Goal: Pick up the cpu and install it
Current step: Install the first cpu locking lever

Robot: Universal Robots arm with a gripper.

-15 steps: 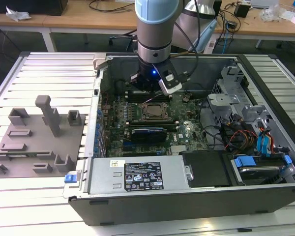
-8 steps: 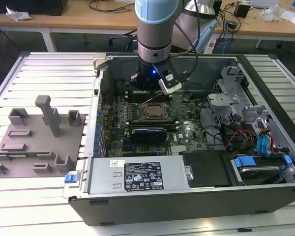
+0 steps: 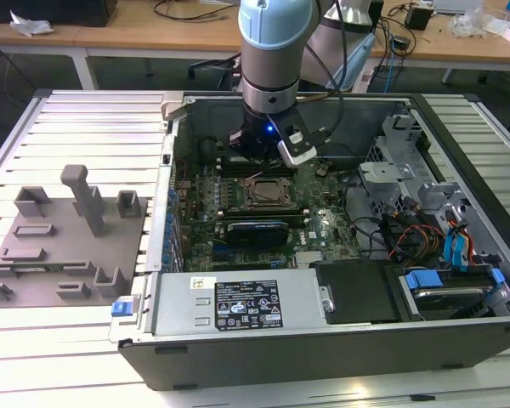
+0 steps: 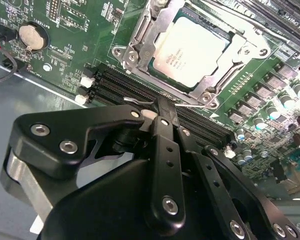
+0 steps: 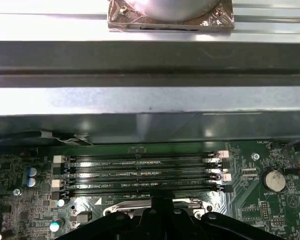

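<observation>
The cpu (image 4: 192, 50) lies flat in its socket on the green motherboard (image 4: 85, 45), silvery top up, with the metal socket frame (image 4: 140, 37) around it. In the exterior view the cpu (image 3: 268, 192) sits mid-board inside the open computer case (image 3: 323, 353). My gripper (image 4: 165, 107) is shut, and its tips meet at a thin wire lever (image 4: 137, 101) along the socket's edge, beside the cpu and not touching it. I cannot tell if the wire is clamped between the tips. The arm's wrist (image 3: 268, 127) hangs just behind the socket. My gripper (image 5: 162, 202) also shows above the memory slots (image 5: 140, 172).
Black memory slots (image 4: 120, 82) run beside the socket, and a coin battery (image 4: 32, 36) sits farther off. A grey fixture plate with blocks (image 3: 59, 238) lies at the exterior view's left. Drive bays and cables (image 3: 433, 221) crowd the right, and a power supply (image 3: 238, 302) is in front.
</observation>
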